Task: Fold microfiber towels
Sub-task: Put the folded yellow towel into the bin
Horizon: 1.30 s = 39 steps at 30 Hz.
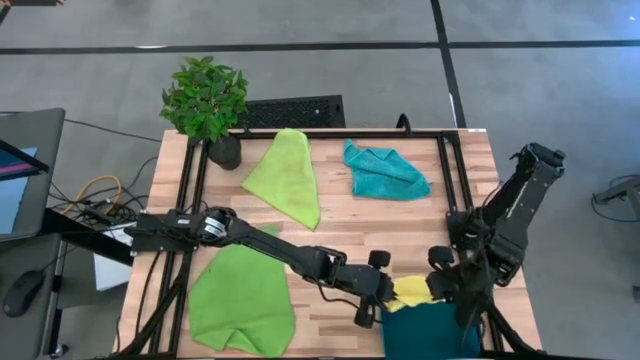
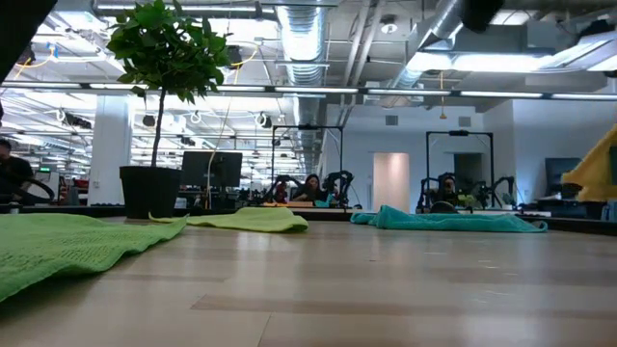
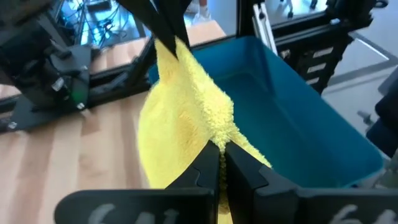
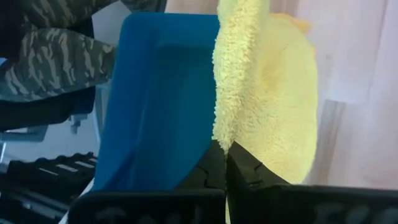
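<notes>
- Yellow towel (image 1: 411, 293) hangs bunched between both grippers near the table's front edge, right of centre, partly over a teal bin (image 1: 432, 331) at that edge.
- Left gripper (image 3: 222, 163) is clamped tight on one part of it; right gripper (image 4: 224, 160) pinches another.
- Bare wood lies open through the table's middle.
- One lime green towel (image 1: 240, 298) sprawls at the front-left corner, another lime towel (image 1: 287, 177) and a turquoise towel (image 1: 384, 171) near the back edge, beside a potted plant (image 1: 208, 104).
- The bin is cut off by the picture's lower edge.
</notes>
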Available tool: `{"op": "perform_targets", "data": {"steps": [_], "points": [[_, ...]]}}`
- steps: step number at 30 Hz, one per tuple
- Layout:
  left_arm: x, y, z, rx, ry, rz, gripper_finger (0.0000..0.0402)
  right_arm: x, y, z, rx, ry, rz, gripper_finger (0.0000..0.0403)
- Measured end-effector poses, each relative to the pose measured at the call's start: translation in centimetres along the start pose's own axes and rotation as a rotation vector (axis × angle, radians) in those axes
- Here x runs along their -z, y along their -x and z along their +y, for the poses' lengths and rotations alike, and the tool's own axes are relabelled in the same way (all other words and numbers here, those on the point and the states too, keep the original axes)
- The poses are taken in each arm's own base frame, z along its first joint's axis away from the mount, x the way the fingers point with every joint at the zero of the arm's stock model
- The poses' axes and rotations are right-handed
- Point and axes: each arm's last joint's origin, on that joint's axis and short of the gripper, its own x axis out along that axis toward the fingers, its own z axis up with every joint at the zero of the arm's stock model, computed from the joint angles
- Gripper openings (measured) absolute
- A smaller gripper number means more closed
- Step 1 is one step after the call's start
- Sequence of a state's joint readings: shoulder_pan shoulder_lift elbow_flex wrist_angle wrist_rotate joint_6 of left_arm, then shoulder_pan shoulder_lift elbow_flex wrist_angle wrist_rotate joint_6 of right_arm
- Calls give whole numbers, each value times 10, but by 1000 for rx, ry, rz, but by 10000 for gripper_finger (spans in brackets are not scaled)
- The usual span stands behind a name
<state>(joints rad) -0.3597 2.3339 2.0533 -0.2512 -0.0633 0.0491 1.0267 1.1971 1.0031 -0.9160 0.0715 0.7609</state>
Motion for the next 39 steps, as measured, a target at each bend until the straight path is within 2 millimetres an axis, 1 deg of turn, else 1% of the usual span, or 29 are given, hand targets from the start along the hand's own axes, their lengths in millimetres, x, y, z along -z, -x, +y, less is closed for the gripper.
{"op": "perform_targets", "data": {"steps": [2, 7, 13, 21, 27, 31, 33, 35, 39], "points": [[3, -7, -4, 8, 12, -24, 0, 1, 0, 3, -18, 10, 2, 9], [2, -7, -13, 14, 49, -32, 0, 3, -4, 12, -33, 10, -7, 11], [2, -7, -27, 36, 44, -46, 0, 3, -23, 26, -37, 23, -2, 10], [13, -18, -44, 65, 112, -39, 0, 4, -46, 40, -34, 9, 12, 10], [12, -17, -56, 91, 145, -54, 0, 4, -63, 54, -63, 13, -13, 11], [12, -17, -58, 88, 126, -57, 0, 6, -72, 57, -44, 16, -7, 11], [11, -17, -58, 70, 131, -62, 0, 7, -72, 57, -39, 5, -3, 10], [9, -16, -58, 66, 124, -92, 0, 7, -69, 57, -49, -1, -9, 10], [4, -16, -56, 46, 109, -146, 0, 7, -52, 55, -89, -1, -25, 10]]}}
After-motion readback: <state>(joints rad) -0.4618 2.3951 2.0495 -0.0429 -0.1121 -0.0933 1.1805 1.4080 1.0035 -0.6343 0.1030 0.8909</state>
